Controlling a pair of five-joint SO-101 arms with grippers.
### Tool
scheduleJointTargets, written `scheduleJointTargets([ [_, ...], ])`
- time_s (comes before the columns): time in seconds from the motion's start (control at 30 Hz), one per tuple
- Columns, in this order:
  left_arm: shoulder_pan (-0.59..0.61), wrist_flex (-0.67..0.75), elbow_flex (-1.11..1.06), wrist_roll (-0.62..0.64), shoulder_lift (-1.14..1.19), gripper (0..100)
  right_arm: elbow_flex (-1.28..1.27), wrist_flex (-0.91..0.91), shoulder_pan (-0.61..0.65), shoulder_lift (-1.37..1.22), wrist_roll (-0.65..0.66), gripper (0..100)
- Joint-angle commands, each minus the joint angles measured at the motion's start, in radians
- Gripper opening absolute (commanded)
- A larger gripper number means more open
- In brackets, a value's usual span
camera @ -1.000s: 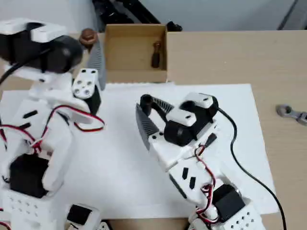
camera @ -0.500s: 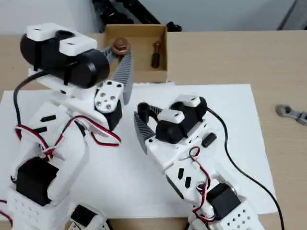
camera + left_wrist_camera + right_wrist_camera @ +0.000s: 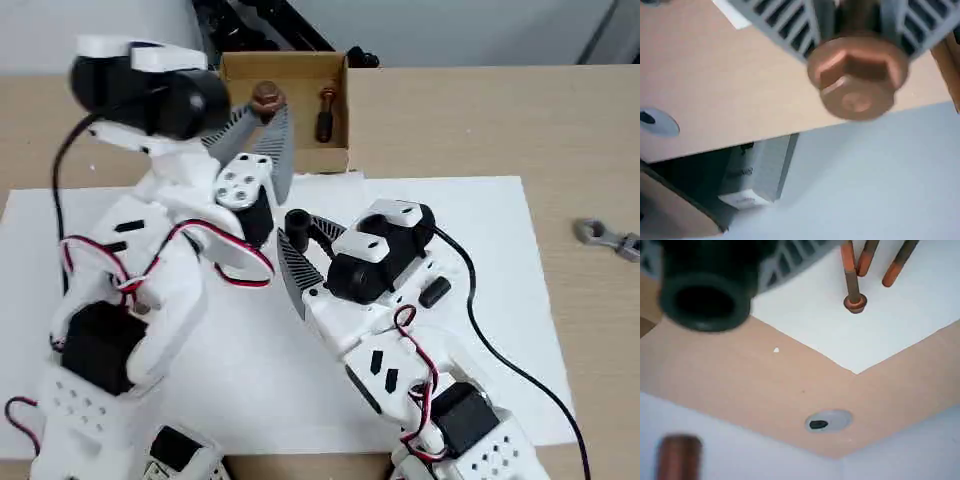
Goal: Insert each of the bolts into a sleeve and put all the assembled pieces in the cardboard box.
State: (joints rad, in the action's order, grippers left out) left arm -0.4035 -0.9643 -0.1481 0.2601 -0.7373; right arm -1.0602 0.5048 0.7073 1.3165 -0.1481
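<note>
My left gripper [image 3: 265,108] is shut on a copper bolt [image 3: 265,97] and holds it head-up over the front edge of the cardboard box [image 3: 245,125]. In the left wrist view the bolt's hexagonal head [image 3: 857,75] sits between the grey fingers [image 3: 785,25]. My right gripper [image 3: 298,228] is shut on a black sleeve [image 3: 297,217] above the white paper, just below and right of the bolt. The right wrist view looks into the sleeve's open bore [image 3: 705,297]. One assembled piece [image 3: 326,112] lies inside the box at its right side.
A white paper sheet [image 3: 480,230] covers the table's middle. A metal wrench [image 3: 605,236] lies on bare wood at the far right. Several orange-brown rods [image 3: 855,285], one with a ring-shaped end, lie on the paper in the right wrist view. Dark equipment [image 3: 250,25] stands behind the box.
The left arm has swung right with the bolt, from left of the box to over its front edge near the sleeve. The right arm has shifted slightly left with the sleeve.
</note>
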Motion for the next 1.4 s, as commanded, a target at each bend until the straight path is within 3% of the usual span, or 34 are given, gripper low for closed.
scheduleJointTargets([
  [0.0, 0.003, -0.008, 0.007, 0.006, 0.005, 1, 0.011, -0.024, 0.005, 0.012, -0.003, 0.2],
  [0.53, -0.083, -0.094, 0.007, 0.015, 0.005, 1, 0.011, -0.018, 0.007, 0.01, -0.003, 0.2],
  [1.37, -0.083, -0.207, 0.007, 0.015, 0.005, 1, 0.011, -0.018, 0.007, 0.01, -0.003, 0.2],
])
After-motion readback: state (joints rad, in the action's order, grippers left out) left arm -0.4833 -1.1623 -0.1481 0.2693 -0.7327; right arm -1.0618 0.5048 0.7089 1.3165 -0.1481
